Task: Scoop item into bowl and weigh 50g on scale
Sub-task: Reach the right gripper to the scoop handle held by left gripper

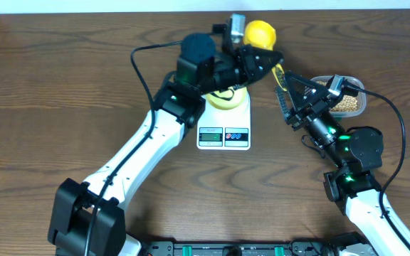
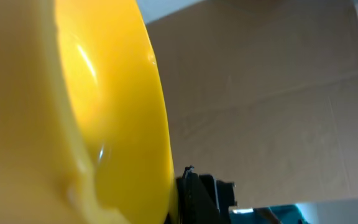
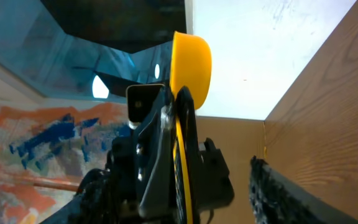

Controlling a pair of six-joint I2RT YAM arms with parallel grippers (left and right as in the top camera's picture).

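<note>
The left arm (image 1: 155,135) is hiding most of the bowl (image 1: 226,100) on the scale (image 1: 224,134). The beans (image 1: 349,107) in the tub (image 1: 364,96), at the scale's 3 o'clock, are partly showing behind the right arm (image 1: 347,149). The left fingers (image 1: 272,61) are clamping the scoop (image 1: 260,32) handle at the bowl's 1 o'clock. The right fingers (image 1: 290,89) are gaping, with the handle end between them.

Table (image 1: 48,85): dark brown wood grain. Scale (image 1: 243,114): white. Bowl (image 1: 226,100): pale yellow. Scoop (image 1: 260,33), twelve o'clock: bright yellow. Beans (image 1: 349,104), three o'clock: beige-tan. Left arm (image 1: 137,153): white shell, black joints.
</note>
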